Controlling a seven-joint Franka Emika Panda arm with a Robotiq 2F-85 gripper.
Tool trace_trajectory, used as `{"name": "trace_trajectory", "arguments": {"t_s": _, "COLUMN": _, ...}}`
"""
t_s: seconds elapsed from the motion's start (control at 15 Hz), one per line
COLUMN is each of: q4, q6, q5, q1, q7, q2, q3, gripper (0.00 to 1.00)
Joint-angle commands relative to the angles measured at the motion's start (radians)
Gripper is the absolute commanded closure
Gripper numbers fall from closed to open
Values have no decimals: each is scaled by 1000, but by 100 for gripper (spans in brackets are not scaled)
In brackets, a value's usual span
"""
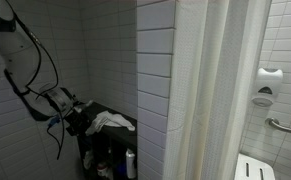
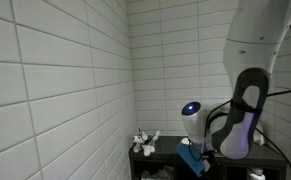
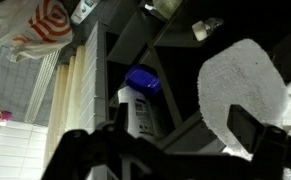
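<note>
gripper a dark silhouette, jaws wide, beside white cloth; white-capped bottle half hidden

A white robot arm fills 3 o'clock. At 6 o'clock a crumpled white cloth lies on the dark counter, with a blue object at its 3 o'clock.

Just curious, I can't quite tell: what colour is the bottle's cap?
The cap is white; the wrist view shows it best.
</note>
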Motion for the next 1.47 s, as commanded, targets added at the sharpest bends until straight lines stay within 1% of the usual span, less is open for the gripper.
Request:
{"name": "trace_trajectory", "arguments": {"t_s": 0.0, "q4": 56, "q6": -4, "q5": -19, "q1": 77, "q7": 240, "q2": 70, "q3": -52, "gripper": 0}}
{"name": "trace_trajectory", "arguments": {"t_s": 0.07, "q4": 91, "q6": 18, "q5": 171, "q1": 233, "q7": 122, "q2": 104, "q3": -210, "gripper": 0}}
{"name": "trace_trajectory", "arguments": {"t_s": 0.13, "q4": 97, "q6": 25, "q5": 226, "q1": 278, "q7": 116, "q2": 131, "q3": -249, "gripper": 0}}
{"name": "trace_trajectory", "arguments": {"t_s": 0.2, "q4": 100, "q6": 42, "q5": 316, "q1": 355, "q7": 91, "q2": 167, "q3": -325, "gripper": 0}}
{"name": "trace_trajectory", "arguments": {"t_s": 0.27, "q4": 101, "q6": 54, "q5": 375, "q1": 412, "q7": 109, "q2": 202, "q3": -369, "gripper": 0}}
{"name": "trace_trajectory", "arguments": {"t_s": 0.33, "q4": 95, "q6": 59, "q5": 423, "q1": 453, "q7": 119, "q2": 229, "q3": -400, "gripper": 0}}
{"name": "trace_trajectory", "arguments": {"t_s": 0.4, "q4": 89, "q6": 59, "q5": 514, "q1": 513, "q7": 90, "q2": 262, "q3": -442, "gripper": 0}}
{"name": "trace_trajectory", "arguments": {"t_s": 0.53, "q4": 75, "q6": 50, "q5": 566, "q1": 541, "q7": 104, "q2": 289, "q3": -436, "gripper": 0}}
{"name": "trace_trajectory", "arguments": {"t_s": 0.67, "q4": 60, "q6": 57, "q5": 633, "q1": 592, "q7": 91, "q2": 323, "q3": -455, "gripper": 0}}
{"name": "trace_trajectory", "arguments": {"t_s": 0.73, "q4": 58, "q6": 64, "q5": 653, "q1": 605, "q7": 91, "q2": 336, "q3": -455, "gripper": 0}}
{"name": "trace_trajectory", "arguments": {"t_s": 0.8, "q4": 38, "q6": 72, "q5": 669, "q1": 634, "q7": 91, "q2": 344, "q3": -472, "gripper": 0}}
{"name": "trace_trajectory", "arguments": {"t_s": 0.87, "q4": 31, "q6": 81, "q5": 664, "q1": 644, "q7": 91, "q2": 345, "q3": -472, "gripper": 0}}
{"name": "trace_trajectory", "arguments": {"t_s": 1.0, "q4": -6, "q6": 109, "q5": 656, "q1": 695, "q7": 91, "q2": 347, "q3": -500, "gripper": 0}}
{"name": "trace_trajectory", "arguments": {"t_s": 1.07, "q4": -28, "q6": 123, "q5": 673, "q1": 738, "q7": 91, "q2": 354, "q3": -529, "gripper": 0}}
{"name": "trace_trajectory", "arguments": {"t_s": 1.2, "q4": -55, "q6": 153, "q5": 757, "q1": 825, "q7": 91, "q2": 391, "q3": -594, "gripper": 0}}
{"name": "trace_trajectory", "arguments": {"t_s": 1.27, "q4": -69, "q6": 182, "q5": 829, "q1": 866, "q7": 91, "q2": 413, "q3": -624, "gripper": 0}}
{"name": "trace_trajectory", "arguments": {"t_s": 1.4, "q4": -92, "q6": 221, "q5": 936, "q1": 921, "q7": 106, "q2": 443, "q3": -658, "gripper": 0}}
